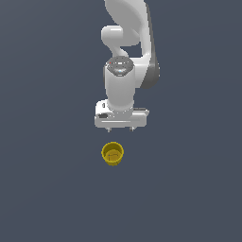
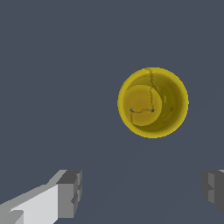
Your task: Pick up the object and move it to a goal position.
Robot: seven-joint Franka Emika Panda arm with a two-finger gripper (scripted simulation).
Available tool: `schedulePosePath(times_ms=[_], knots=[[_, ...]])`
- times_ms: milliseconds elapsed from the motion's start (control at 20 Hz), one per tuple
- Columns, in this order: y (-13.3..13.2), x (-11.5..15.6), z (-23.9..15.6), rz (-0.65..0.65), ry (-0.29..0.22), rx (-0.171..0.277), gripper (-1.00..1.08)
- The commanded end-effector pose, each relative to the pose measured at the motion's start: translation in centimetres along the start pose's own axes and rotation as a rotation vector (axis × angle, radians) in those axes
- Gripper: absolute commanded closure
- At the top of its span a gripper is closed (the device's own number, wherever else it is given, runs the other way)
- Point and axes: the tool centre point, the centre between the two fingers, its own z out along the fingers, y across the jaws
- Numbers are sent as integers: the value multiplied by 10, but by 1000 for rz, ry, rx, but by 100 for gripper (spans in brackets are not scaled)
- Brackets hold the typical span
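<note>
A small bright yellow round cup (image 1: 112,153) stands upright on the dark grey floor, its hollow inside showing. In the wrist view the cup (image 2: 153,102) is seen from above, apart from the fingers. My white gripper (image 1: 121,128) hangs just above and behind the cup in the exterior view, a little toward that view's right. Its jaws are wide apart and hold nothing. In the wrist view the gripper (image 2: 142,190) shows two grey fingertips (image 2: 70,192) with the cup beyond the gap between them.
The flat dark grey floor (image 1: 47,189) stretches all around the cup. The white arm (image 1: 127,56) rises behind the gripper toward the top of the exterior view.
</note>
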Motion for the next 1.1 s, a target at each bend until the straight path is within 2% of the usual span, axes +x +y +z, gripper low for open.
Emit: schedulePosePath(times_ms=[0,500,1050], knots=[[0,0,0,0,0,0,-20],[0,4,4,-54,-5,15,-20],[0,18,18,-236,-14,72,-20]])
